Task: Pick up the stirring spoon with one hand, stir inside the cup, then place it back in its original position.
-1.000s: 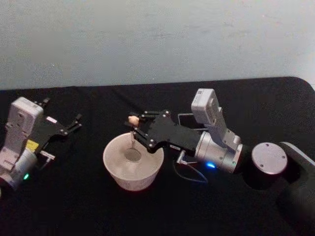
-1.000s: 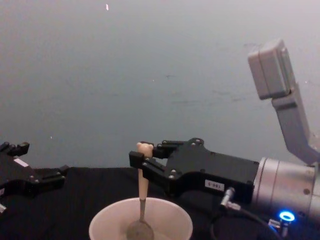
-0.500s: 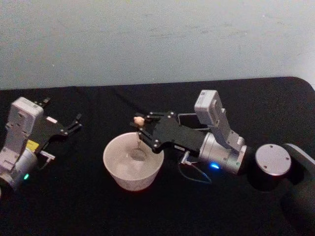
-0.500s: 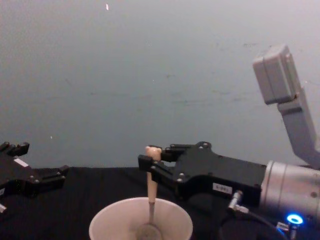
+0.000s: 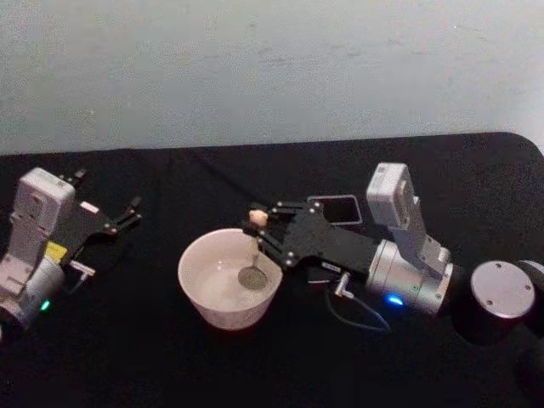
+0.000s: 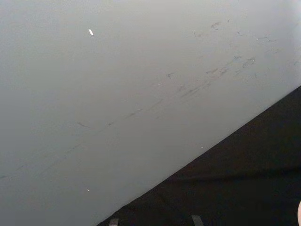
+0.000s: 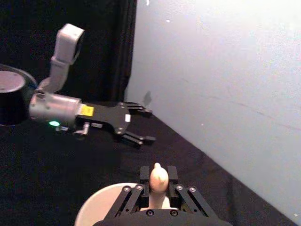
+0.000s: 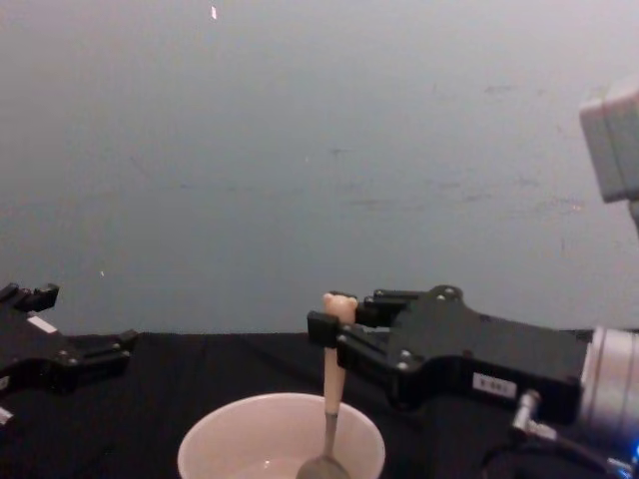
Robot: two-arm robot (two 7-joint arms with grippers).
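You are mid-stir: your right gripper [image 5: 262,228], over the cup's [image 5: 197,293] right rim, is clamping the stirring spoon [image 5: 252,255], its bowl inside the cup. Returning it to the holder [image 5: 336,206] just right of the cup is pending. Your left gripper [image 5: 127,212] is idling, fingers spread, well left of the cup.

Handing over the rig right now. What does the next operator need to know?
Right gripper: shut on the stirring spoon just under its knob, above the cup's right side.
Spoon: upright, bowl inside the cup.
Left gripper: open, parked well left of the cup.
Done: spoon picked up, lowered into cup.
Left: finish stirring, return spoon to the dark grey holder behind the gripper.
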